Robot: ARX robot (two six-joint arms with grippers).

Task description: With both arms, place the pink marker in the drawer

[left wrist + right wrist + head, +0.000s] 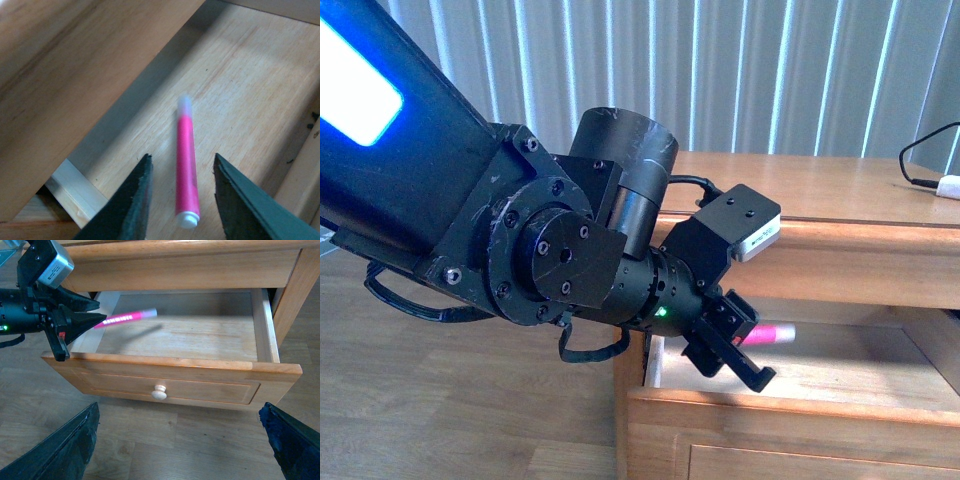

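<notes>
The drawer [200, 385] stands pulled out, its round knob [159, 392] facing my right wrist camera. My left gripper [745, 345] hangs open over the drawer's left end. The pink marker [186, 165] shows blurred between the two open fingers, touching neither, its white end toward the camera. In the right wrist view the pink marker [125, 318] sticks out from the left gripper [100, 316] above the pale drawer floor [200, 337], with its shadow on the wood beneath. My right gripper [178, 410] is wide open and empty over the floor in front of the drawer.
The desk top [800, 180] overhangs the back of the drawer. A white cylinder with a black cable [948, 186] lies at its far right. Wooden flooring [175, 440] lies in front of the drawer. Window blinds [770, 70] hang behind the desk.
</notes>
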